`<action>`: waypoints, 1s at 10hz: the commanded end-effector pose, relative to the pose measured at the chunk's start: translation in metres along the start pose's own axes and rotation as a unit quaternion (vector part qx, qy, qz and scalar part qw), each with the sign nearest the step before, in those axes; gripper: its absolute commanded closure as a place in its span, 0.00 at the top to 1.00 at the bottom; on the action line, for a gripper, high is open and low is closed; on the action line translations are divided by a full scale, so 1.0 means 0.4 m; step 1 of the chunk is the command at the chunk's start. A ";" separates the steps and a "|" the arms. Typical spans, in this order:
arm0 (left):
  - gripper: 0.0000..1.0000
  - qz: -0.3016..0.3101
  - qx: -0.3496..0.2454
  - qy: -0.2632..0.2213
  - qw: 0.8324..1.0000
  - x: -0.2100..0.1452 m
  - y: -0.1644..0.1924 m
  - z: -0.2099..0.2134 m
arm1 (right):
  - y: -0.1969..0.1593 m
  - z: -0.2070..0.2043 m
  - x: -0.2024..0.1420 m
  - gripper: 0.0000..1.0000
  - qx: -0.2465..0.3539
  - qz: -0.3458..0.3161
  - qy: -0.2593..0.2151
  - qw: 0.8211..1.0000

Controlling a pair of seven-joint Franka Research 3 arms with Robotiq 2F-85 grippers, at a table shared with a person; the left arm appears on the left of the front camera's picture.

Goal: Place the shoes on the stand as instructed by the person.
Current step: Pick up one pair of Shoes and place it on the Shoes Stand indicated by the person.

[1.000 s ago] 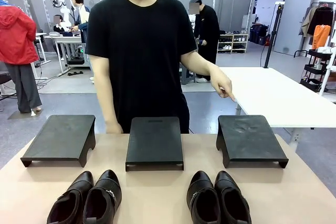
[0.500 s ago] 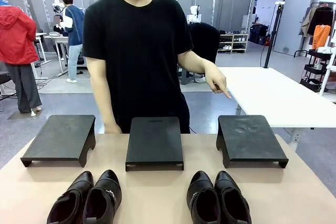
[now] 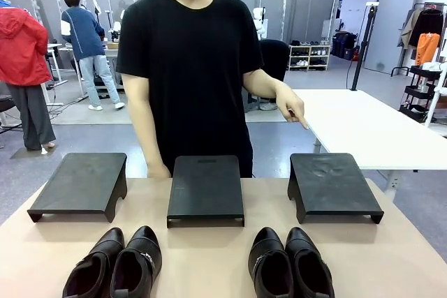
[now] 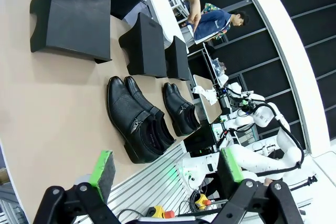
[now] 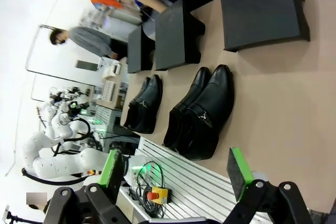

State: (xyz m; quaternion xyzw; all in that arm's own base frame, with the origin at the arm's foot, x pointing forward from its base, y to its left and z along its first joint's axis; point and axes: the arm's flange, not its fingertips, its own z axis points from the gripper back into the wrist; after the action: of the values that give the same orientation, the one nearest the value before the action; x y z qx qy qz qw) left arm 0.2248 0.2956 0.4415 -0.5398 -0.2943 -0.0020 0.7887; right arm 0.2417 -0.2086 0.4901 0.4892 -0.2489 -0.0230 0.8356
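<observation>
Two pairs of glossy black shoes sit at the table's near edge, the left pair (image 3: 112, 266) and the right pair (image 3: 290, 264), toes toward the person. Beyond them stand three black stands: left (image 3: 78, 183), middle (image 3: 206, 188), right (image 3: 332, 185). The person's hand (image 3: 293, 111) points a finger down over the right stand. My left gripper (image 4: 167, 171) hangs open above the table's near edge, nearest the left pair (image 4: 137, 121). Just as empty and open, my right gripper (image 5: 176, 174) looks at the right pair (image 5: 202, 114) and the right stand (image 5: 260, 9).
The person's other hand (image 3: 158, 170) rests at the far table edge between the left and middle stands. A white table (image 3: 370, 127) stands behind on the right. Bare tabletop (image 3: 202, 256) lies between the two pairs.
The person's pointing hand has stayed about where it was above the right stand. Shoes, stands and my left gripper have not moved; my right gripper has risen a little.
</observation>
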 end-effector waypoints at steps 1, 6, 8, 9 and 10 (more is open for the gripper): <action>1.00 -0.004 -0.006 -0.003 1.000 0.001 0.000 0.003 | 0.147 -0.037 0.020 1.00 -0.055 0.006 0.042 0.998; 1.00 -0.004 -0.006 -0.003 1.000 0.001 0.000 0.003 | 0.399 -0.299 0.070 1.00 -0.155 -0.007 0.166 0.974; 1.00 -0.004 -0.006 -0.003 1.000 0.001 0.000 0.003 | 0.456 -0.415 0.035 1.00 -0.201 0.007 0.194 0.960; 1.00 -0.004 -0.006 -0.003 1.000 0.001 0.000 0.003 | 0.475 -0.468 0.015 1.00 -0.232 0.005 0.200 0.952; 1.00 -0.004 -0.006 -0.003 1.000 0.001 0.000 0.003 | 0.489 -0.527 -0.012 1.00 -0.258 -0.013 0.203 0.945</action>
State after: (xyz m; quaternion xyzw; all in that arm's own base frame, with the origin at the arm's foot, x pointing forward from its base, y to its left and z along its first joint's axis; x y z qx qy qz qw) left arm 0.2250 0.2956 0.4413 -0.5396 -0.2937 -0.0016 0.7890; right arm 0.2900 0.0502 0.5724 0.2846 -0.0664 0.0318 0.9558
